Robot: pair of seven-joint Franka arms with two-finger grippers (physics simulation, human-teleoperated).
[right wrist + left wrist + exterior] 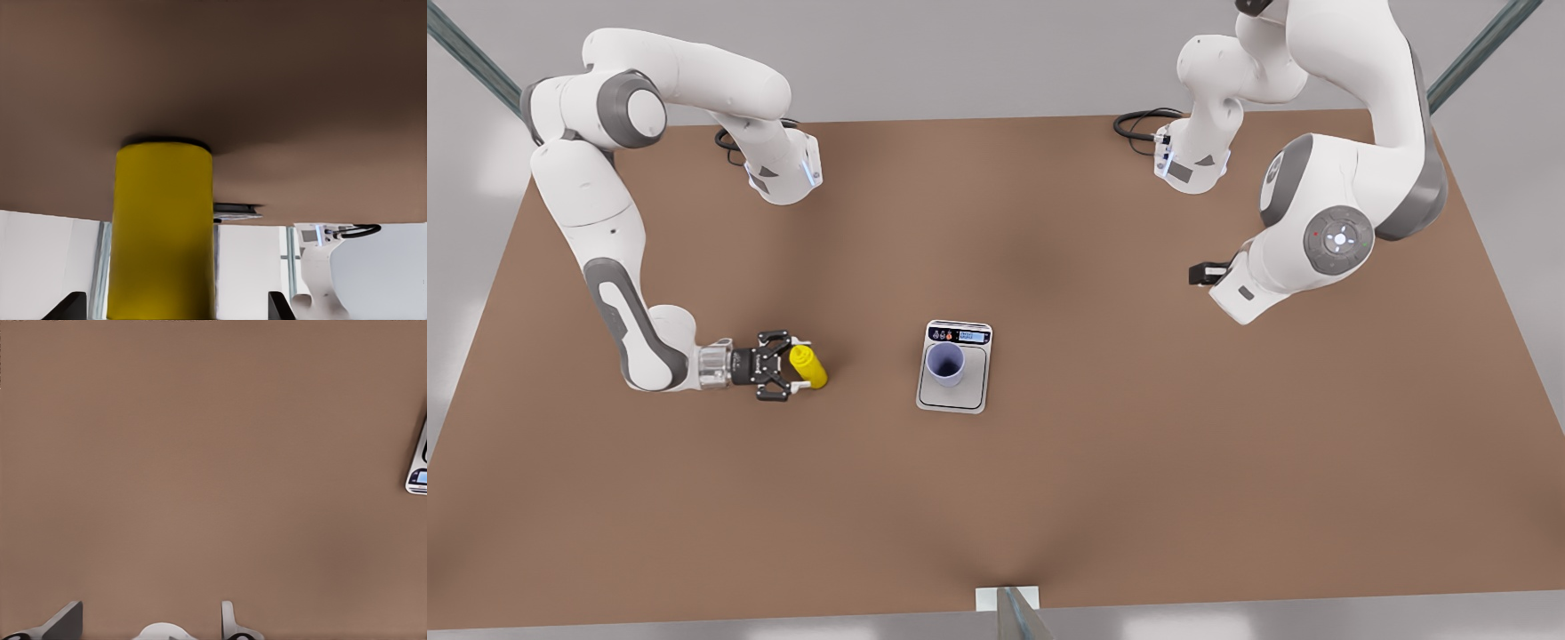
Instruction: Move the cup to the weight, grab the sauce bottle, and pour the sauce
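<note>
Two claws: the right claw (799, 365) has its fingers spread around the sauce bottle (808, 365) standing on the surface (1138, 444); the left claw (150, 623), fingers apart, hangs above bare surface. The cup (945, 363) sits on the weight (955, 366).

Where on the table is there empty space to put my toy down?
Lots of bare table lies along the near edge and between the weight and the waiting left gripper. It is busier where the right gripper sits around the sauce bottle, and the cup fills the weight's plate.
</note>
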